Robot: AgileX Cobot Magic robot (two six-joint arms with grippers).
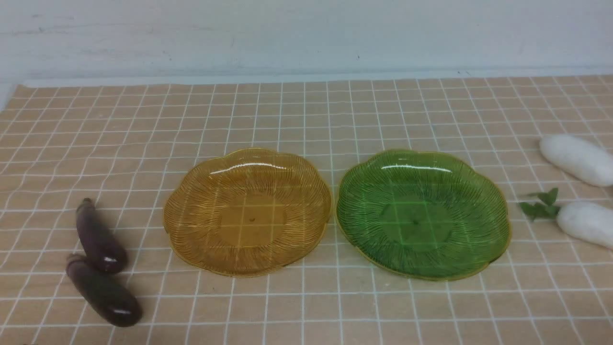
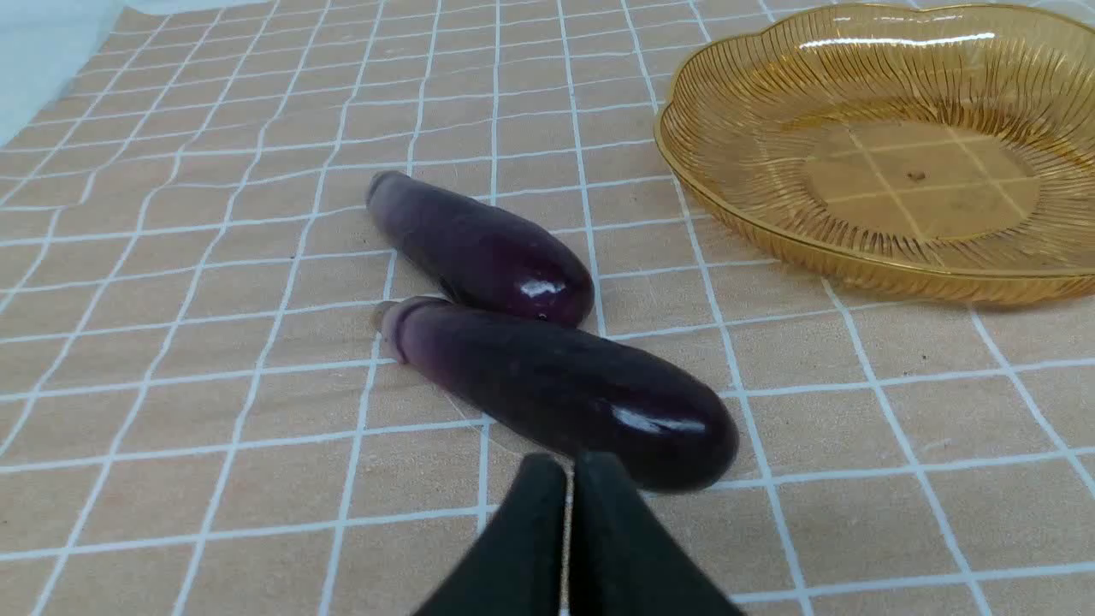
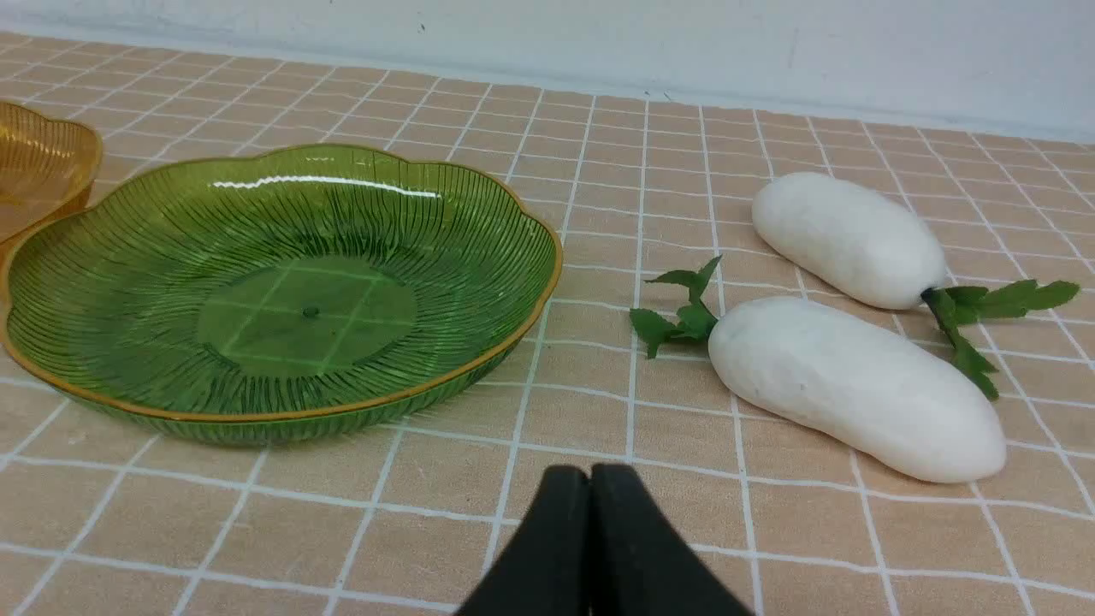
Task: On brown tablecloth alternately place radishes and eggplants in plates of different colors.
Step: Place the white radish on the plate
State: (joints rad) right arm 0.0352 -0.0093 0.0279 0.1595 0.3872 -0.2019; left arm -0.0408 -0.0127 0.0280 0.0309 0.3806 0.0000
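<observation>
A tan-brown tablecloth (image 1: 306, 120) with a grid of thin white lines covers the table up to a pale wall. Two see-through ribbed plates with wavy flower edges sit side by side in the middle, their rims just beside each other: the amber plate (image 1: 246, 158) on the left, the green plate (image 1: 421, 160) on the right. The cloth's grid shows through both flat bottoms, and neither plate holds anything.

Left of the amber plate lie two slim, glossy dark purple eggplants, each with a small dull stem cap at its far end. The farther eggplant (image 1: 99, 238) has its rounded end right against the middle of the nearer eggplant (image 1: 103, 292).

Right of the green plate lie two smooth white radishes, both cut off by the edge of the front view. The nearer radish (image 1: 586, 223) points its small green leaves toward the green plate. The farther radish (image 1: 577, 159) lies just beside it, with its leaves at the opposite end.

The left gripper (image 2: 569, 462) hovers over the cloth just short of the nearer eggplant, jaws pressed together on nothing. The right gripper (image 3: 588, 475) hangs over bare cloth between the green plate and the nearer radish, jaws likewise pressed together and empty.
</observation>
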